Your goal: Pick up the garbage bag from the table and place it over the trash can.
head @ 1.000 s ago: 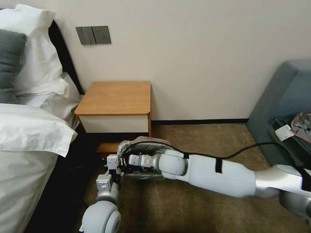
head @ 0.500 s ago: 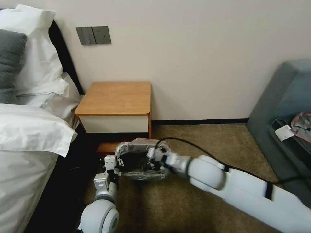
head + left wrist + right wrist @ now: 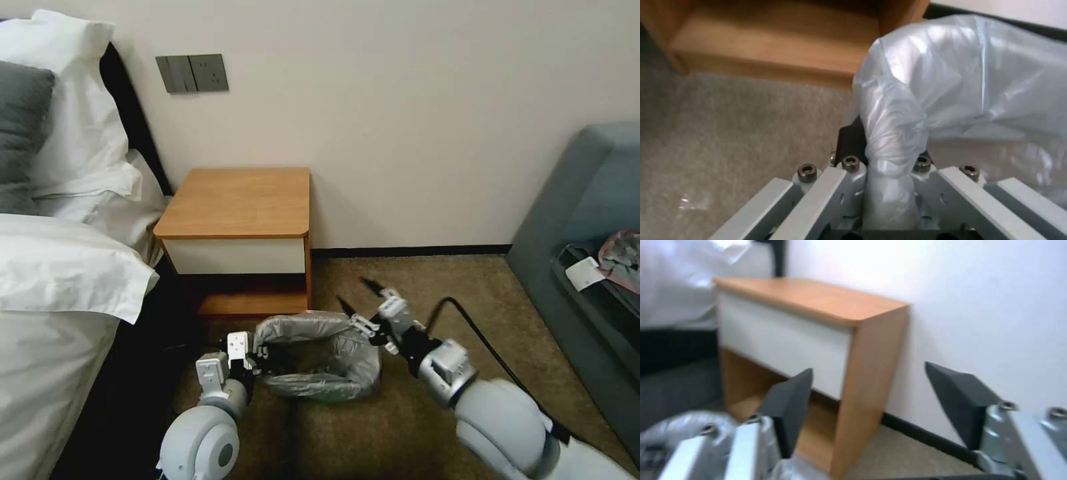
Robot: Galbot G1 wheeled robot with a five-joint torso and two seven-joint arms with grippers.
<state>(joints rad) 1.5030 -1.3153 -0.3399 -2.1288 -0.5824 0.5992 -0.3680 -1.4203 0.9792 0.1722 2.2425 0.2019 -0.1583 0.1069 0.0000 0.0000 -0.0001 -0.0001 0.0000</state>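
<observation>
White pillows (image 3: 73, 133) lie on the bed (image 3: 47, 320); a grey-blue sofa (image 3: 587, 220) stands on brown carpet (image 3: 427, 280).

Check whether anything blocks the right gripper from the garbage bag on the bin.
Nothing visible does. The right gripper is open, just off the right side of the garbage bag, with only air between. The left gripper is clamped on the bag's left edge, out of the way.

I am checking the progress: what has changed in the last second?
The right gripper came out of the garbage bag and pulled back to its right side, fingers open. The left gripper stayed clamped on the bag's edge. The table did not move.
</observation>
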